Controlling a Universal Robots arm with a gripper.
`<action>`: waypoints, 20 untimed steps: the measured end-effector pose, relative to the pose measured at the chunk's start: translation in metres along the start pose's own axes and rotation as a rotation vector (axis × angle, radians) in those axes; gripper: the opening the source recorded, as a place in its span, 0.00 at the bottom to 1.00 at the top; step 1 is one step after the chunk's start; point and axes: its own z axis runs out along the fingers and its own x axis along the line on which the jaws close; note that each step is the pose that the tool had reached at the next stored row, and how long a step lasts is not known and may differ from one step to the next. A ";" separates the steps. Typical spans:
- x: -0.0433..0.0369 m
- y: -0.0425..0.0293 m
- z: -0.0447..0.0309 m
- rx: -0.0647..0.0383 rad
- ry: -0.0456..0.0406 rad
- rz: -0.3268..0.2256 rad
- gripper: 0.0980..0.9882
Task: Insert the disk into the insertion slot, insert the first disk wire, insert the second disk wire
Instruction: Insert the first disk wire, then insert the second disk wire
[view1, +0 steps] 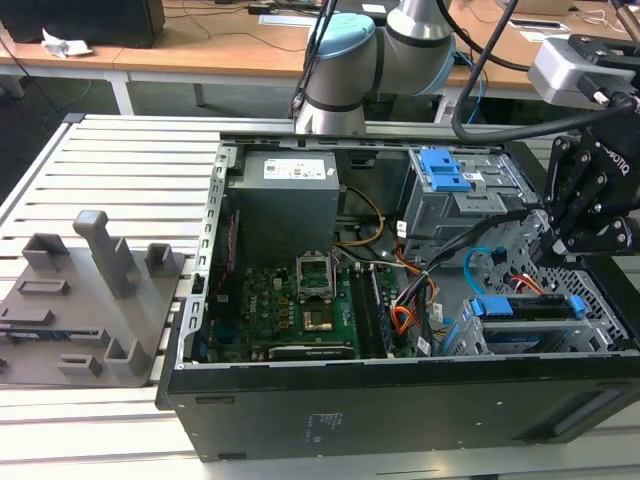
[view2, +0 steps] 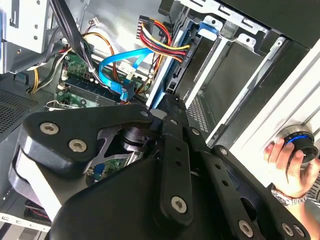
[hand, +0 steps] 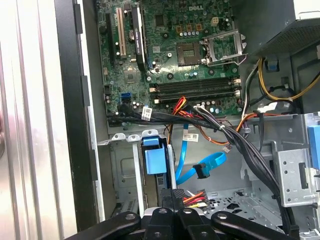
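Note:
The disk (view1: 527, 310), in its blue carrier (hand: 154, 160), sits inside the insertion slot (view1: 603, 312) at the case's corner on the exterior view's right. My gripper (view1: 556, 246) hangs just above the disk's rear edge. In both wrist views its fingers are closed together (hand: 172, 194) near a black connector (view2: 177, 75) of the red, yellow and black wire bundle (hand: 194, 198), which lies against the disk's edge. A blue flat wire (hand: 200, 167) hangs loose nearby with its connector (view2: 125, 92) free.
A taller grey cage with blue latches (view1: 450, 180) stands behind the slot. Thick black cables (hand: 240, 145) cross over the motherboard (view1: 300, 310). A person's hand (view2: 290, 162) rests on a round knob outside the case. A grey fixture (view1: 90, 290) lies at the exterior view's left.

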 end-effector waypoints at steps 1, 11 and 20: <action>0.0000 0.0000 0.0000 0.000 0.0000 0.000 0.01; 0.0001 0.0000 0.0000 0.000 0.0000 0.000 0.08; -0.0185 0.0022 0.0001 0.000 0.0021 0.000 0.23</action>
